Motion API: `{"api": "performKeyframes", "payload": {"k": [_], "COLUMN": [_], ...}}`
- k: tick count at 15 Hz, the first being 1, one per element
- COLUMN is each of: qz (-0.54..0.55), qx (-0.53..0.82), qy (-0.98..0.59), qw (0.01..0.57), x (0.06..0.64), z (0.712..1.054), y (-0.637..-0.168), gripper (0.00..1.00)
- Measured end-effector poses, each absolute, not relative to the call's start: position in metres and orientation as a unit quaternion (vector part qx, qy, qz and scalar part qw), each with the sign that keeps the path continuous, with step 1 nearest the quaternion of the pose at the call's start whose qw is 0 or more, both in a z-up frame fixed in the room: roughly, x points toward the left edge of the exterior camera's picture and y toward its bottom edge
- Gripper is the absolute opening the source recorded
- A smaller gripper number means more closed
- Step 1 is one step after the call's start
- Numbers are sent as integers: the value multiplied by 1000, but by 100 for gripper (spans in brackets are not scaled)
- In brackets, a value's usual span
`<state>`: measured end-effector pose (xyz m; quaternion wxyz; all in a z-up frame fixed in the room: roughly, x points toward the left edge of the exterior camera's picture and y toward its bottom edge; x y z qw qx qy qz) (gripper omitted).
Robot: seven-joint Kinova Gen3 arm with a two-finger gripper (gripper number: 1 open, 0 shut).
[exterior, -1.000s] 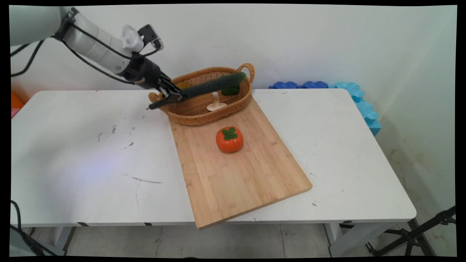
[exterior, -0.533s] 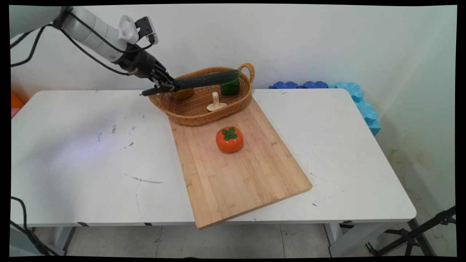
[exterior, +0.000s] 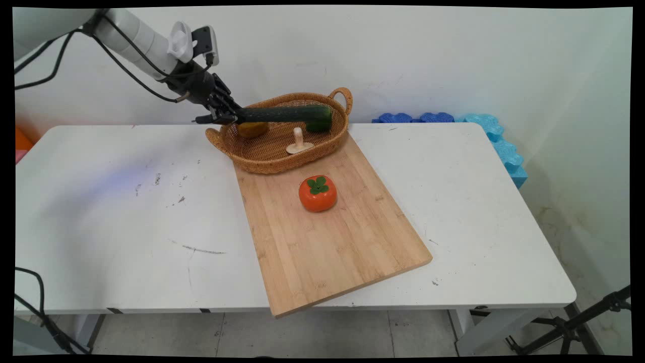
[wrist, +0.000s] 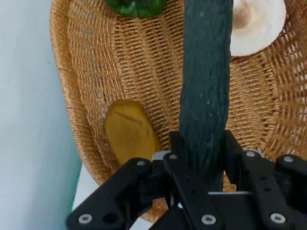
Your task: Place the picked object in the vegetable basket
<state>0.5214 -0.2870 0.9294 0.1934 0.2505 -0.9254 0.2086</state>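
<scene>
End effector (exterior: 225, 117) clamped on cucumber (exterior: 284, 114), held level over basket (exterior: 267, 156); persimmon (exterior: 317, 193) on cutting board (exterior: 332, 242).

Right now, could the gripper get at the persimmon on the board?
Probably not yet: the gripper is shut on the cucumber over the basket. The persimmon itself sits alone on the board, open from above.
</scene>
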Motion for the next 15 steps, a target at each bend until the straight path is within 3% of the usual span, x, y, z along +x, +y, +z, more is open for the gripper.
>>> {"api": "performKeyframes", "payload": {"k": [9,10,15], "qz": [211,210,209], "qx": [196,191,170], "qy": [-940,-941,-946], "qw": [185,184,183], "x": [523,523,522], "z": [916,914,910], "y": [-315,-317,-323], "gripper": [0,100,100]}}
